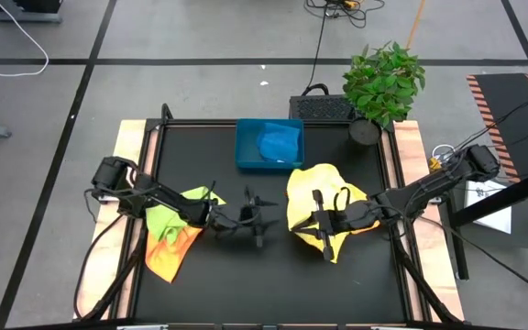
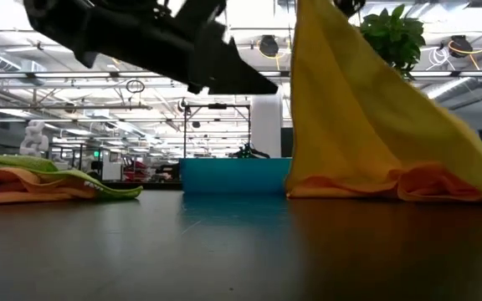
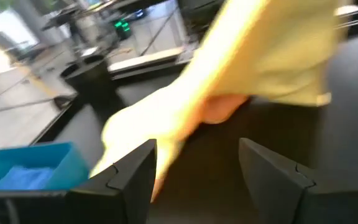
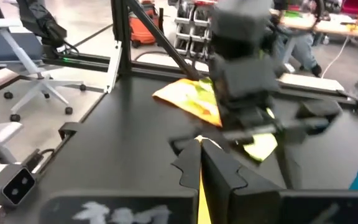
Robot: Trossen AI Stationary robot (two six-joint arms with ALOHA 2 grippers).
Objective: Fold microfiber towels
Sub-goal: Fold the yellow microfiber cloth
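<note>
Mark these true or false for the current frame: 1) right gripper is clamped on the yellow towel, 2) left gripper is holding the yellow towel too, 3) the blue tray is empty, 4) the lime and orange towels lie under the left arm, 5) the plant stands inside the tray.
1) True. The right gripper is shut on the yellow towel, holding part of it up off the table.
2) False. The left gripper is open, with nothing between its fingers.
3) False. The blue tray holds a blue towel.
4) True. The lime towel and orange towel lie together under the left arm.
5) False. The plant stands beyond the table's far right corner, apart from the tray.
</note>
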